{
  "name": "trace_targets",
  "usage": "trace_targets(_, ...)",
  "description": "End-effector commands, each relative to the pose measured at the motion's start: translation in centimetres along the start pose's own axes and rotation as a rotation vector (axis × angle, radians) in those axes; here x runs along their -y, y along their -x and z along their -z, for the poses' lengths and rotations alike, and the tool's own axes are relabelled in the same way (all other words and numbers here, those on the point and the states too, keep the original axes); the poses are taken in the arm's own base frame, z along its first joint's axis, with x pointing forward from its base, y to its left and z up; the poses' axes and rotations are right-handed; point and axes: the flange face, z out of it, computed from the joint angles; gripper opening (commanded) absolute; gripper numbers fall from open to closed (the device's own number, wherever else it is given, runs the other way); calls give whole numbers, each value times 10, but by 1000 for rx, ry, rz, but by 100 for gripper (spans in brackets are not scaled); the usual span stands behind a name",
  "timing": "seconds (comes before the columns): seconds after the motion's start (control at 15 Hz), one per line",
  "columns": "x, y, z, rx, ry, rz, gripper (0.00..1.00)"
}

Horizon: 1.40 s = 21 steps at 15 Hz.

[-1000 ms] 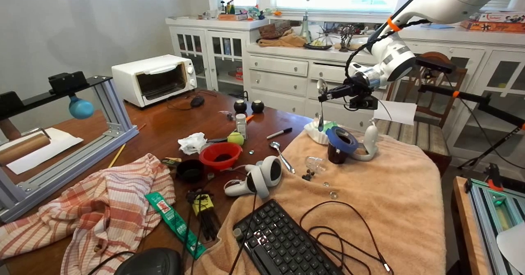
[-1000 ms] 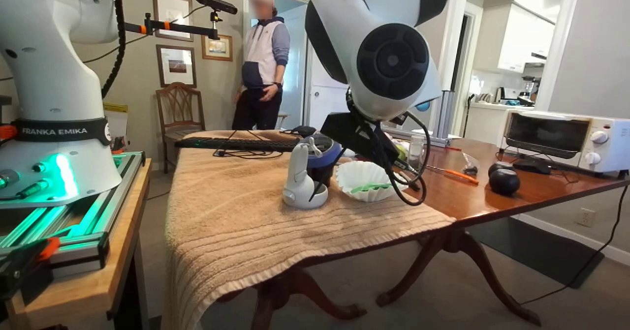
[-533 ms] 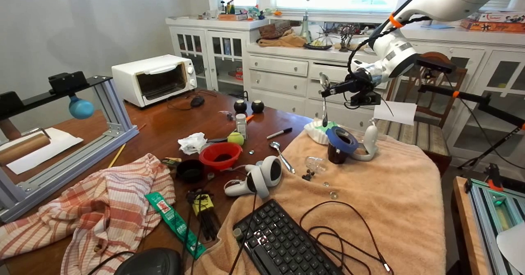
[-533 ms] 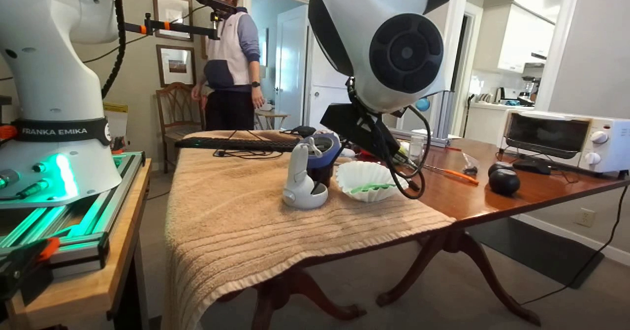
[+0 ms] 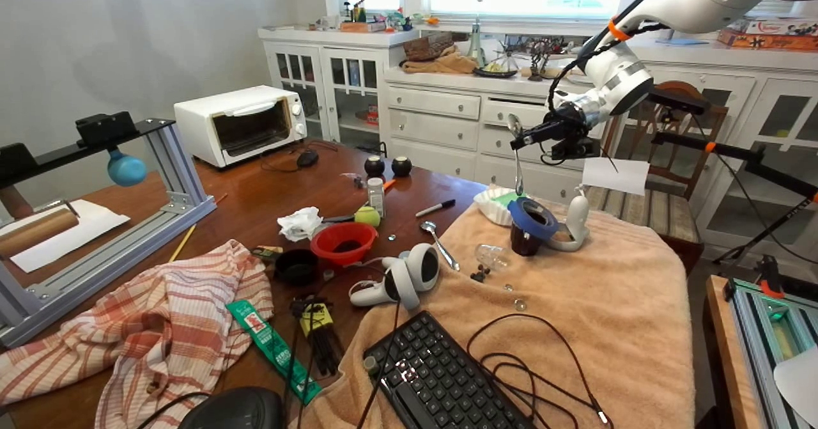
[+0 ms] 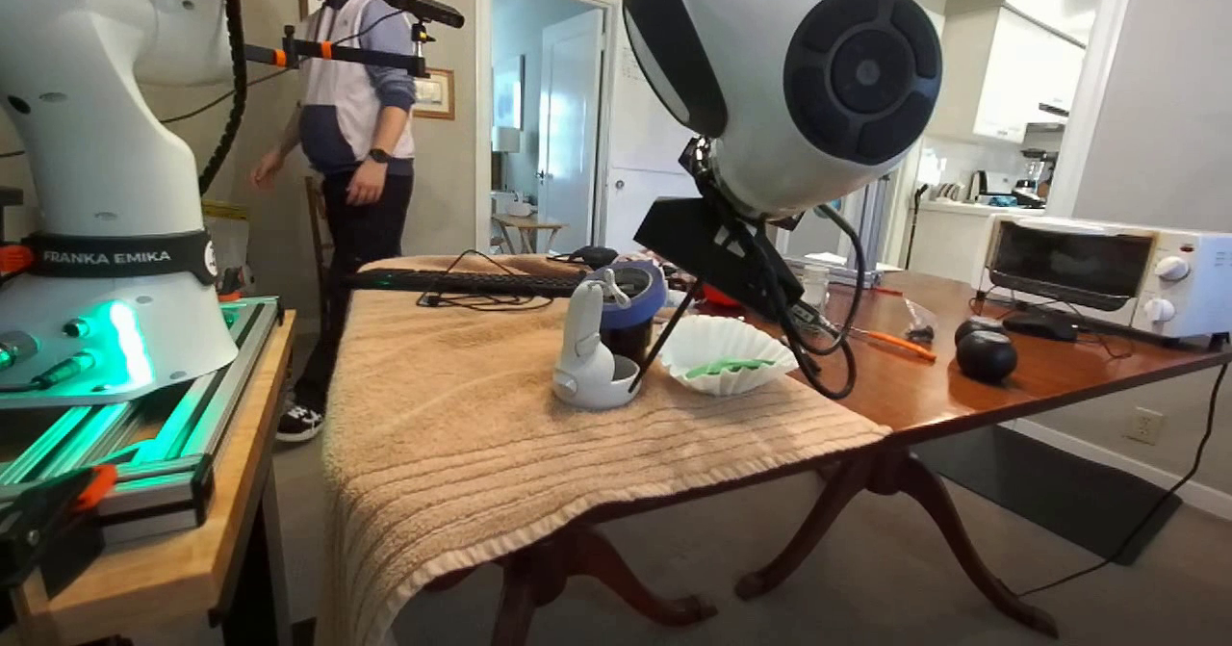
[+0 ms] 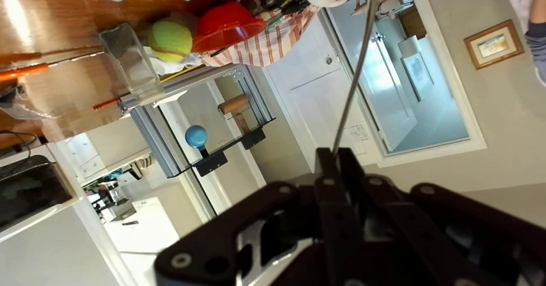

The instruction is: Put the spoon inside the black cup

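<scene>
My gripper (image 5: 515,142) is shut on a slim spoon (image 5: 519,176) and holds it in the air, nearly upright. The spoon's bowl is above the fingers and its thin handle hangs below. In the wrist view the handle (image 7: 356,73) runs out from between the fingertips (image 7: 335,153). In an exterior view a loose dark tie on the wrist slants down in front of the cup; the fingers and the spoon are hidden there. The black cup (image 5: 525,243) stands on the towel with a blue ring round its top; it also shows (image 6: 630,340) beside a controller. The handle's lower end is above the cup's far side, apart from it.
A white controller (image 5: 577,221) stands against the cup's side. A white paper filter (image 5: 491,208) with something green is just beside the cup. A silver spoon (image 5: 441,247), clear plastic (image 5: 492,256), a headset controller (image 5: 409,275), a red bowl (image 5: 344,243) and a keyboard (image 5: 447,374) lie nearby.
The gripper has moved right and slightly up in an exterior view, carrying the spoon from over the paper filter toward the cup. The person in the background has walked left. The cup has not moved.
</scene>
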Motion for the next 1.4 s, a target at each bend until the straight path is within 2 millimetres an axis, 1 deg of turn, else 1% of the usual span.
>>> trace_targets(0.0,-9,11,10,28,-31,13,2)
trace_targets(0.2,-10,15,17,40,-38,23,2)
trace_targets(0.53,-6,22,27,61,-58,55,2)
trace_targets(1.07,10,39,42,125,-120,113,2)
trace_targets(1.33,22,40,49,123,-156,132,2)
